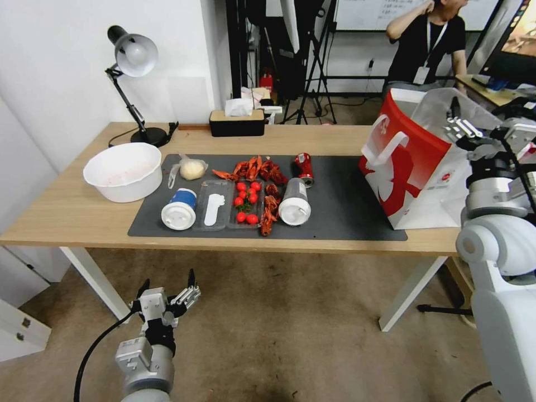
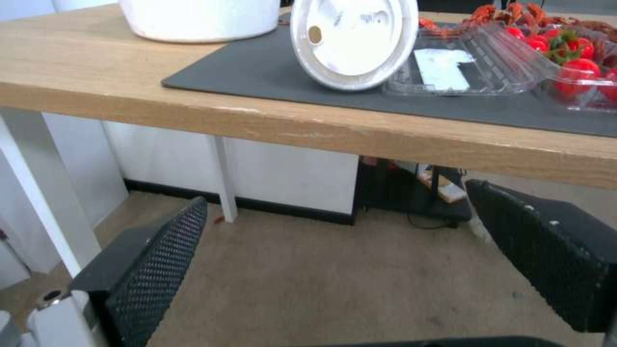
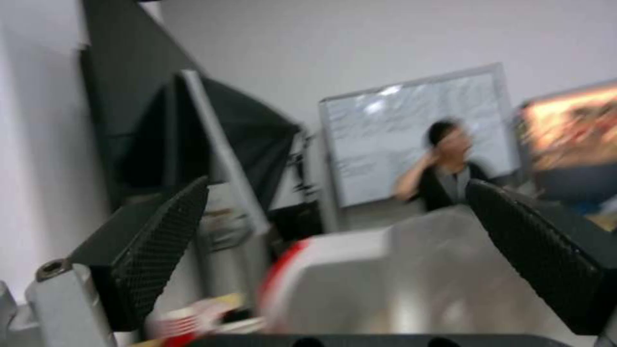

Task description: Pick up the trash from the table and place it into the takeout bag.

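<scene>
Trash items, the blue white-lidded cup (image 1: pixel 179 208), clear white-lidded cup (image 1: pixel 294 203), red can (image 1: pixel 305 168) and clear bag with pale yellow lump (image 1: pixel 191 168), lie grouped on the dark grey mat (image 1: pixel 346 206) of the table (image 1: pixel 61 218), untouched and probably within reach. The takeout bag (image 1: pixel 416 167) stands open-mouthed at the mat's right end, ready to receive them. The left gripper (image 1: pixel 167 295) hangs in front of the table edge, jaws spread and empty; the right gripper (image 1: pixel 463 127) is raised over the bag's mouth, jaws spread, holding nothing.

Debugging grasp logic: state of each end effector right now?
Left end effector: open, empty, about level with the table edge, in front of it.
Right end effector: open, empty, over the takeout bag.
</scene>
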You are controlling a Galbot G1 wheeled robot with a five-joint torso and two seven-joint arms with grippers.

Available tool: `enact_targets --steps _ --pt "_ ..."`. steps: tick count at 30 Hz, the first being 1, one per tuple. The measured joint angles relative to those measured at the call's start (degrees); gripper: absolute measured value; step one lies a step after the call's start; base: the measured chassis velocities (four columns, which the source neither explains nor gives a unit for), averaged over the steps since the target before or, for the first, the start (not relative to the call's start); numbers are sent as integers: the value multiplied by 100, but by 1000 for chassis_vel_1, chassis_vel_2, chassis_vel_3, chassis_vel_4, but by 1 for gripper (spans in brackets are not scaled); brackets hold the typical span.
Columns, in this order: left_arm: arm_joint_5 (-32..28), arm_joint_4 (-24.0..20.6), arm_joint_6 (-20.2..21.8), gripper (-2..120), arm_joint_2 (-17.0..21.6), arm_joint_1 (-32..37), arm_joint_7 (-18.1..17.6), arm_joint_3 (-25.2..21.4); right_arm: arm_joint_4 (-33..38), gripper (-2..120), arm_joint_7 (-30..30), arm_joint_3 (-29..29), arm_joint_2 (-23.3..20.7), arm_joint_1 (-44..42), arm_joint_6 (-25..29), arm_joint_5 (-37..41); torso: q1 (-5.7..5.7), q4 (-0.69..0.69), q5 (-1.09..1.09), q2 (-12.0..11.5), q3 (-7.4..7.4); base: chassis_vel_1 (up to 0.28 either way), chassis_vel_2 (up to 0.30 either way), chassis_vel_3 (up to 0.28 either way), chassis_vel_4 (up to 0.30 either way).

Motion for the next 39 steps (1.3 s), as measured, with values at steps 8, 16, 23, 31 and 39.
enact_targets --steps 8,16,23,31,39 --pt "-26 24 -9 100 25 -15 -1 -1 1023 100 -138 -139 269 -1294 -277 1247 -1 -2 1 1 -1 0 0 0 0" --pt "-99 62 -49 100 55 -22 0 1 989 100 -603 -216 407 -2242 241 101 0 0 2 1 0 0 0 0 0" --pt "-178 91 -60 100 112 -26 2 -37 558 100 -976 -412 717 -3232 1389 -1323 0 -2 1 1 -1 0 0 0 0" --pt "-185 116 -66 100 123 -41 3 -24 204 100 -1051 -526 931 -3513 1913 -1780 -1 -2 2 1 -1 0 0 0 0" --pt "-201 143 -67 100 140 -50 5 -8 21 100 -1087 -592 1024 -3617 2087 -2021 -1 -1 1 1 0 0 0 0 0"
